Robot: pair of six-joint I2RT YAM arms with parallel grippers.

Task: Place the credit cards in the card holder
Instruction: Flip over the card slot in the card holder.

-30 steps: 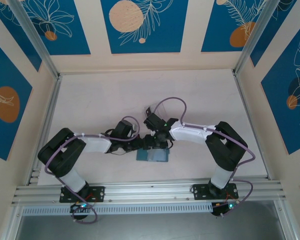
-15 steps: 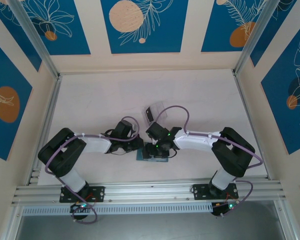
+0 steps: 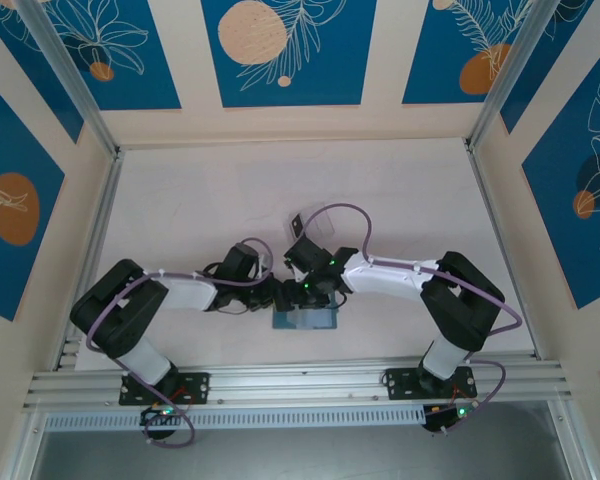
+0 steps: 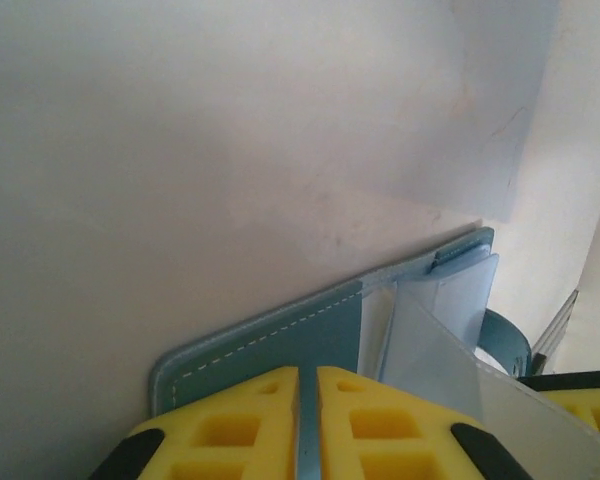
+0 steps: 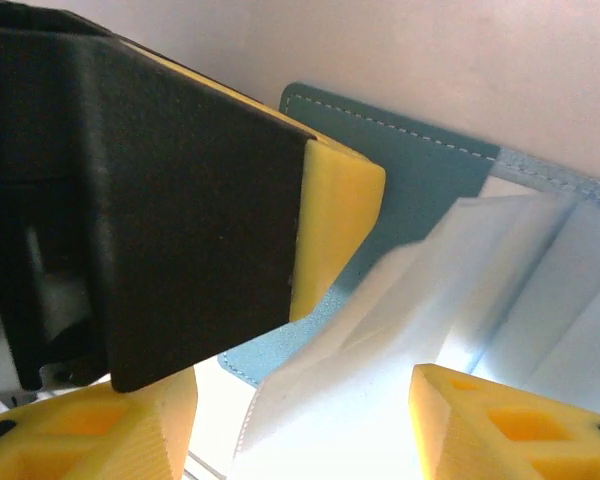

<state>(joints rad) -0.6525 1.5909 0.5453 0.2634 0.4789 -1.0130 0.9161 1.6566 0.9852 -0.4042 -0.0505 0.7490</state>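
1. Left claw (image 4: 307, 385) is over the teal left part of the card holder (image 4: 280, 335). Its two yellow pads (image 4: 230, 430) are close together, with the holder's teal face showing through a narrow gap between them. From above, this claw (image 3: 277, 297) sits at the holder's left end.
2. Right claw (image 5: 300, 400) has its yellow fingers (image 5: 500, 420) standing well apart, with the holder's thin clear sleeve (image 5: 350, 370) running between them. A bright gap shows between the sleeve and one finger; I cannot tell whether the other finger touches it. From above, this claw (image 3: 302, 292) is just beside the left one, over the holder's rear edge.
3. Worktop (image 3: 200, 200): pale and plain, bordered by metal rails (image 3: 90, 260) and walls (image 3: 280, 110) patterned in blue and cream.
4. Left arm (image 3: 180, 290) and right arm (image 3: 400, 275) reach inward from their bases and meet over the near half of the worktop.
5. Card holder (image 3: 305, 320) lies open and flat on the worktop. It is teal with white stitching, and its pale grey pockets (image 4: 460, 290) face up.
6. Clear box (image 3: 323, 220) lies behind the claws, apart from the holder. A small dark piece (image 3: 295, 222) at its left end is too small to make out.
7. The holder's clear sleeve slopes up from the pockets toward the right claw's yellow finger.
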